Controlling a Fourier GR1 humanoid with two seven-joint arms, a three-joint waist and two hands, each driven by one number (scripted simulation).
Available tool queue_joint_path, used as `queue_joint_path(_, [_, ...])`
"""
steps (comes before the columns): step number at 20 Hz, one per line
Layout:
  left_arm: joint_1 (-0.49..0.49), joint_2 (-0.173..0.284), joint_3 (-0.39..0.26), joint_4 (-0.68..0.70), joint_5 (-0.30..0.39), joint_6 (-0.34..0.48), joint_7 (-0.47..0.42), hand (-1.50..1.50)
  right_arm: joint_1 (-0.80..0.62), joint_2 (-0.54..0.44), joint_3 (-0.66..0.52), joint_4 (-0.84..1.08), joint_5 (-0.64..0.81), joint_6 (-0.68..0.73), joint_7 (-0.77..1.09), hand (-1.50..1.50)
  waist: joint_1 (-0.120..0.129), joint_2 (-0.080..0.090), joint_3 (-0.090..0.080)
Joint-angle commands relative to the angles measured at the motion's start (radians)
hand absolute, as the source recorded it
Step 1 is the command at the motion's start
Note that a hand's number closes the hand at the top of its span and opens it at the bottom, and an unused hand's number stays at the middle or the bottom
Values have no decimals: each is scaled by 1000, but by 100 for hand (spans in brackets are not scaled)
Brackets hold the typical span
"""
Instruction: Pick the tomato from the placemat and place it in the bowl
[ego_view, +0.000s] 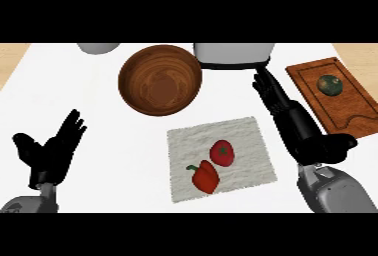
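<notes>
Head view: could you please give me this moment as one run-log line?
tomato: on placemat, beside red pepper | bowl: empty | right hand: open, beyond placemat | left hand: open, resting

The left hand (52, 150) rests open at the view's lower left, fingers up and thumb spread, while the right hand (291, 117) stretches forward from its grey forearm, fingers straight and holding nothing.

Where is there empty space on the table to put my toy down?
There is bare white table between the left hand and the placemat, below the wooden bowl. It is crowded on the right: the right hand lies between the placemat and the cutting board.
</notes>
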Motion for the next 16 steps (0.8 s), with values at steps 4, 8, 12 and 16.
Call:
queue_joint_path(4, [-168,59,69,-83,-48,29,-80,0,-144,227,113,69,89,-127,-6,-150,64,24,17])
queue_joint_path(8, [-172,80,96,-118,-48,33,-116,0,-142,75,114,177,435,-344,18,-150,33,2,7])
queue_joint_path(12, [-161,82,111,-128,-39,27,-131,0,-67,265,280,184,690,-622,-1,-150,35,5,12])
queue_joint_path(16, [-168,81,135,-99,-44,25,-157,0,-65,290,433,203,925,-699,234,-150,27,12,14])
